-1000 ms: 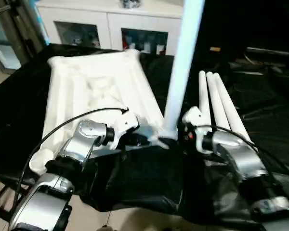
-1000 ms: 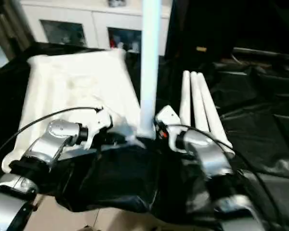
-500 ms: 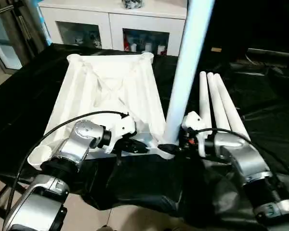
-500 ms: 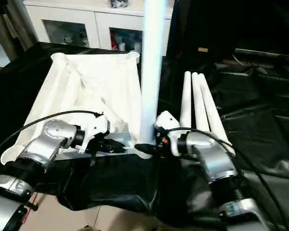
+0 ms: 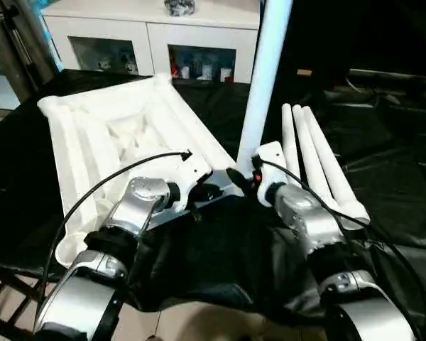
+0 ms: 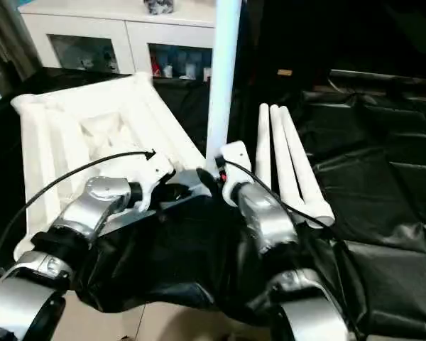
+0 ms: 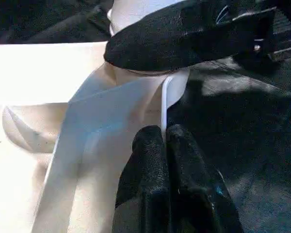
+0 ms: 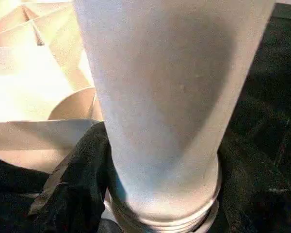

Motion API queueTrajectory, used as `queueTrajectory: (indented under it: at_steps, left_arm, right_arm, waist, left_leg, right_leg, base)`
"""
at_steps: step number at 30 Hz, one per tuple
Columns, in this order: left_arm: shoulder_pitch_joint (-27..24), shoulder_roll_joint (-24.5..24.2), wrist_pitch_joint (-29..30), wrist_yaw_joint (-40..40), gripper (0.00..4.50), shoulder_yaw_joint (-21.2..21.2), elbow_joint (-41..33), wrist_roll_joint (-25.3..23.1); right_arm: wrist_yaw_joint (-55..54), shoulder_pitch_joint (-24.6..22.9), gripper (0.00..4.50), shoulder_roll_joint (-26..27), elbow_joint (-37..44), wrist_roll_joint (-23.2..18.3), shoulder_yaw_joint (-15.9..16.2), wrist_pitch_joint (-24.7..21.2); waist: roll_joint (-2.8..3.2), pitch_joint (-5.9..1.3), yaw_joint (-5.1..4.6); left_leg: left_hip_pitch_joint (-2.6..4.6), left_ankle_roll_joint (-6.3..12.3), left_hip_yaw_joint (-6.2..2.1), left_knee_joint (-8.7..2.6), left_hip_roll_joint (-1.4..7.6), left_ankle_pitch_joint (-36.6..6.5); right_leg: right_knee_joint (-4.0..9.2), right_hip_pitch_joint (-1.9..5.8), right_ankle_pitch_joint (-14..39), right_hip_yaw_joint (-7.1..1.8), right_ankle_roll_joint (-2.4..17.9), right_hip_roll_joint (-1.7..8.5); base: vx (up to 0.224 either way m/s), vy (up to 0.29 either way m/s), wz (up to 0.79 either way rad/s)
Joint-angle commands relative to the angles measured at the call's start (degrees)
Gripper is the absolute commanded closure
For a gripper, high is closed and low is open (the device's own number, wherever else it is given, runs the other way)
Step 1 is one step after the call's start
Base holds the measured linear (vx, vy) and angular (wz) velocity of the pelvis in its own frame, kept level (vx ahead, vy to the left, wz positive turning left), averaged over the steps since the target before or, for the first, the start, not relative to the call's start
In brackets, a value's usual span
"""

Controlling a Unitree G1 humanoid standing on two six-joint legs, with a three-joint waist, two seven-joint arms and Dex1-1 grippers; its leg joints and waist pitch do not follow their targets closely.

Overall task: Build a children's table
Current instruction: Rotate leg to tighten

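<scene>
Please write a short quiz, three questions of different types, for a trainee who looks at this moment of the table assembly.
1. True or false: the upright leg stands at a near corner of the tabletop.
2. How many loose legs lie on the black cloth beside the tabletop?
A. one
B. three
C. five
3. Fill in: the left gripper is shut on the tabletop's thin ____.

Key
1. True; the right gripper is around the base of that leg.
2. B
3. edge (a rim wall, seen in the left wrist view)
</scene>
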State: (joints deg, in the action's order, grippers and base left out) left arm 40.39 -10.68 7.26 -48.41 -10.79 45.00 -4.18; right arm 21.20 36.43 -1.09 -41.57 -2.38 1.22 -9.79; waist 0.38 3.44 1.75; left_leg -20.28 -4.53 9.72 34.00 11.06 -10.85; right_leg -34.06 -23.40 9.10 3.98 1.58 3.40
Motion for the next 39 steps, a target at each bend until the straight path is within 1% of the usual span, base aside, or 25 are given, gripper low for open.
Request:
queueTrajectory:
  at_steps: [1, 2, 3, 4, 6, 7, 8, 10, 13, 14, 16, 18, 19, 20, 21, 22, 23, 24, 26, 29, 33, 35, 37, 38, 39]
  left_arm:
    - [3.52, 3.43, -2.14, 3.10, 4.50, 0.89, -2.06, 1.48]
    - [3.23, 3.28, -2.59, 2.27, 4.50, 0.54, -2.35, 1.44]
    - [3.00, 3.20, -2.91, 1.76, 4.50, 0.31, -2.51, 1.38]
    - [2.44, 2.83, -3.44, 0.62, 4.50, -0.03, -3.07, 1.48]
    - [1.22, 1.73, -4.05, -1.88, 4.50, -0.73, -4.43, 1.67]
    - [0.37, 0.90, -4.42, -3.96, 4.50, -1.19, -5.45, 1.98]
    - [-0.74, -0.34, -4.83, -6.48, 4.50, -1.70, -6.69, 2.31]
    - [-1.48, -1.19, -5.64, -8.44, 4.50, -1.96, -7.42, 2.72]
    - [-2.32, -2.34, -6.64, -11.18, 4.50, -2.39, -8.26, 3.22]
    - [-3.16, -3.99, -6.90, -14.36, 4.50, -3.07, -9.13, 3.48]
    - [-3.51, -5.07, -7.10, -16.75, 4.50, -3.48, -9.45, 3.74]
    - [-3.72, -5.93, -6.76, -18.46, 4.50, -3.75, -9.80, 3.83]
    - [-3.90, -6.43, -6.82, -19.90, 4.50, -3.78, -10.16, 4.02]
    - [-3.90, -6.43, -6.82, -19.90, 4.50, -3.78, -10.16, 4.02]
    - [-4.08, -7.49, -6.99, -22.92, 4.50, -3.88, -10.55, 4.29]
    - [-4.08, -7.49, -6.99, -22.92, 4.50, -3.88, -10.55, 4.29]
    - [-4.11, -7.91, -7.07, -24.08, 4.50, -3.94, -10.61, 4.35]
    - [-4.07, -8.31, -7.17, -25.01, 4.50, -4.13, -10.63, 4.41]
    - [-4.04, -8.79, -7.17, -26.04, 4.50, -4.44, -10.75, 4.67]
    - [-4.12, -9.11, -6.98, -26.47, 4.50, -4.52, -10.91, 4.84]
    - [-4.12, -8.90, -6.89, -25.94, 4.50, -4.21, -10.91, 4.71]
    - [-3.86, -8.01, -6.67, -23.75, 4.50, -3.49, -10.50, 4.41]
    - [-3.32, -6.81, -5.71, -20.72, 4.50, -2.61, -9.94, 4.30]
    - [-3.20, -6.57, -5.48, -20.13, 4.50, -2.44, -9.83, 4.31]
    - [-2.59, -5.55, -5.03, -17.48, 4.50, -1.78, -9.20, 4.23]
  right_arm:
    - [5.29, -0.40, 1.26, 6.52, -2.08, -1.04, 5.03, -0.39]
    - [6.49, -0.39, 1.12, 6.60, -1.96, -1.52, 4.72, -0.10]
    - [7.21, -0.40, 1.09, 6.64, -1.94, -1.85, 4.43, 0.10]
    - [8.59, -0.64, 1.02, 6.17, -1.58, -1.95, 4.50, 0.45]
    - [12.23, -1.83, 0.92, 4.33, 0.32, -1.78, 5.91, 0.73]
    - [15.24, -2.92, 0.92, 2.80, 2.11, -1.85, 7.18, 0.83]
    - [19.97, -4.89, 0.92, 0.34, 5.49, -2.32, 9.08, 0.57]
    - [22.97, -6.21, 0.92, -1.54, 7.63, -2.32, 10.29, 0.76]
    - [26.18, -7.56, 0.92, -3.90, 9.78, -2.28, 11.52, 1.00]
    - [30.86, -9.28, 0.92, -7.10, 12.85, -3.01, 12.68, 0.69]
    - [33.91, -10.19, 0.92, -9.05, 14.81, -3.71, 12.96, 0.03]
    - [36.74, -10.92, 0.92, -10.62, 16.65, -4.18, 13.07, -0.82]
    - [39.03, -11.52, 0.92, -11.97, 18.22, -4.48, 13.44, -1.55]
    - [39.03, -11.52, 0.92, -11.97, 18.22, -4.48, 13.44, -1.55]
    - [42.70, -12.29, 0.92, -14.57, 20.54, -4.82, 14.23, -2.70]
    - [42.70, -12.29, 0.92, -14.57, 20.54, -4.82, 14.23, -2.70]
    - [43.54, -12.43, 1.05, -15.41, 21.04, -4.85, 14.42, -2.91]
    - [43.91, -12.39, 1.21, -15.89, 21.19, -4.96, 14.47, -3.16]
    - [44.33, -12.35, 1.25, -16.24, 21.42, -5.15, 14.47, -3.61]
    - [45.08, -12.27, 1.55, -15.94, 21.83, -5.17, 14.55, -4.61]
    - [44.86, -12.29, 1.77, -15.42, 22.02, -5.23, 14.62, -5.10]
    - [41.35, -12.02, 1.80, -13.55, 20.68, -4.94, 13.86, -4.88]
    - [35.34, -11.22, 1.82, -11.08, 17.84, -3.43, 12.72, -4.02]
    - [34.02, -11.03, 1.83, -10.60, 17.20, -3.04, 12.49, -3.79]
    - [29.01, -10.09, 1.83, -8.65, 14.39, -1.87, 11.45, -3.42]
  waist:
    - [0.44, -4.08, -0.01]
    - [0.36, -4.06, 0.02]
    - [-0.26, -4.07, -0.01]
    - [0.05, -4.04, 0.17]
    - [0.06, -3.97, 0.15]
    - [0.08, -3.96, 0.10]
    - [0.13, -3.93, 0.34]
    - [0.20, -4.07, 0.23]
    - [0.25, -4.00, 0.27]
    - [0.26, -4.01, 0.35]
    - [0.26, -3.90, 0.45]
    - [0.22, -3.85, 0.77]
    - [0.24, -3.75, 0.79]
    - [0.20, -3.71, 0.99]
    - [0.18, -3.71, 1.08]
    - [0.16, -3.75, 1.32]
    - [0.18, -3.66, 1.52]
    - [0.14, -3.76, 1.56]
    - [0.11, -3.79, 1.60]
    - [0.07, -3.84, 1.69]
    - [0.00, -3.89, 1.68]
    - [-0.05, -3.89, 1.65]
    - [-0.02, -3.74, 1.45]
    - [-0.01, -3.64, 1.20]
    - [-0.03, -3.54, 1.10]
  left_leg:
    - [0.03, 1.83, -0.44, -4.00, 1.63, -12.37]
    - [-0.03, 2.20, -0.36, -3.93, 1.51, -12.15]
    - [0.00, 2.47, -0.27, -3.90, 1.51, -12.07]
    - [-0.05, 2.72, -0.37, -3.95, 1.55, -11.59]
    - [-0.08, 2.95, -0.37, -3.97, 1.57, -11.73]
    - [-0.09, 3.00, -0.36, -3.98, 1.57, -11.76]
    - [-0.25, 3.65, -0.45, -4.05, 1.75, -11.62]
    - [-0.16, 4.03, -0.41, -4.03, 1.95, -10.73]
    - [-0.17, 3.88, -0.42, -4.08, 1.93, -11.06]
    - [-0.01, 3.65, -0.43, -4.12, 1.97, -11.49]
    - [-0.05, 4.01, -0.27, -4.04, 2.00, -12.21]
    - [0.24, 3.99, -0.16, -4.02, 2.04, -12.79]
    - [0.16, 3.79, -0.23, -4.15, 2.10, -13.17]
    - [0.34, 3.55, -0.17, -4.11, 2.14, -13.56]
    - [0.30, 3.34, -0.22, -4.14, 2.12, -13.50]
    - [0.35, 3.36, -0.26, -4.17, 2.16, -13.41]
    - [0.34, 3.50, -0.16, -4.16, 2.21, -13.29]
    - [0.17, 3.39, -0.23, -4.21, 2.19, -13.04]
    - [0.16, 3.15, -0.27, -4.20, 2.17, -12.75]
    - [0.12, 2.94, -0.26, -4.14, 2.12, -12.41]
    - [0.06, 2.93, -0.27, -4.11, 2.10, -11.79]
    - [0.01, 2.86, -0.27, -4.09, 2.09, -11.53]
    - [0.18, 2.44, -0.26, -4.12, 2.01, -12.57]
    - [0.20, 1.84, -0.34, -4.18, 1.91, -13.32]
    - [0.23, 1.51, -0.44, -4.26, 1.81, -13.91]
  right_leg:
    - [4.33, 3.25, 15.58, -2.75, 11.71, 4.37]
    - [4.38, 3.36, 15.53, -2.77, 11.72, 4.37]
    - [4.46, 3.36, 15.96, -2.76, 11.62, 4.38]
    - [4.40, 3.42, 16.75, -2.75, 11.45, 4.53]
    - [4.54, 3.39, 17.83, -2.72, 11.04, 4.52]
    - [4.59, 3.38, 18.09, -2.73, 10.91, 4.52]
    - [4.60, 3.65, 17.54, -2.75, 10.47, 4.51]
    - [4.19, 3.48, 14.74, -2.82, 11.33, 4.43]
    - [4.19, 3.56, 14.51, -2.77, 11.92, 4.41]
    - [4.21, 3.57, 14.81, -2.78, 12.00, 4.40]
    - [4.22, 3.45, 15.16, -2.84, 12.13, 4.37]
    - [4.44, 3.29, 16.90, -2.82, 11.82, 4.28]
    - [4.54, 3.26, 18.19, -2.75, 11.66, 4.32]
    - [4.69, 3.11, 19.43, -2.82, 11.21, 4.35]
    - [4.80, 3.10, 20.21, -2.83, 11.01, 4.48]
    - [4.78, 3.22, 20.32, -2.76, 10.77, 4.39]
    - [4.75, 3.04, 19.91, -2.90, 10.67, 4.35]
    - [4.60, 3.20, 19.52, -2.82, 10.81, 4.39]
    - [4.52, 3.17, 19.08, -2.82, 10.94, 4.45]
    - [4.44, 3.22, 18.80, -2.82, 11.03, 4.43]
    - [4.38, 3.28, 18.05, -2.79, 11.12, 4.47]
    - [4.36, 3.26, 18.23, -2.83, 10.93, 4.52]
    - [4.62, 3.02, 20.35, -2.80, 10.46, 4.52]
    - [4.85, 2.91, 22.63, -2.73, 9.96, 4.60]
    - [4.99, 2.91, 24.11, -2.63, 9.54, 4.57]
  base:
    - [0.000, 0.000, 0.00]
    - [0.000, 0.000, 0.00]
    - [0.000, 0.000, 0.00]
    - [0.000, 0.000, 0.00]
    - [0.000, 0.000, 0.00]
    - [0.000, 0.000, 0.00]
    - [0.000, 0.000, 0.00]
    - [0.000, 0.000, 0.00]
    - [0.000, 0.000, 0.00]
    - [0.000, 0.000, 0.00]
    - [0.000, 0.000, 0.00]
    - [0.000, 0.000, 0.00]
    - [0.000, 0.000, 0.00]
    - [0.000, 0.000, 0.00]
    - [0.000, 0.000, 0.00]
    - [0.000, 0.000, 0.00]
    - [0.000, 0.000, 0.00]
    - [0.000, 0.000, 0.00]
    - [0.000, 0.000, 0.00]
    - [0.000, 0.000, 0.00]
    - [0.000, 0.000, 0.00]
    - [0.000, 0.000, 0.00]
    - [0.000, 0.000, 0.00]
    - [0.000, 0.000, 0.00]
    - [0.000, 0.000, 0.00]
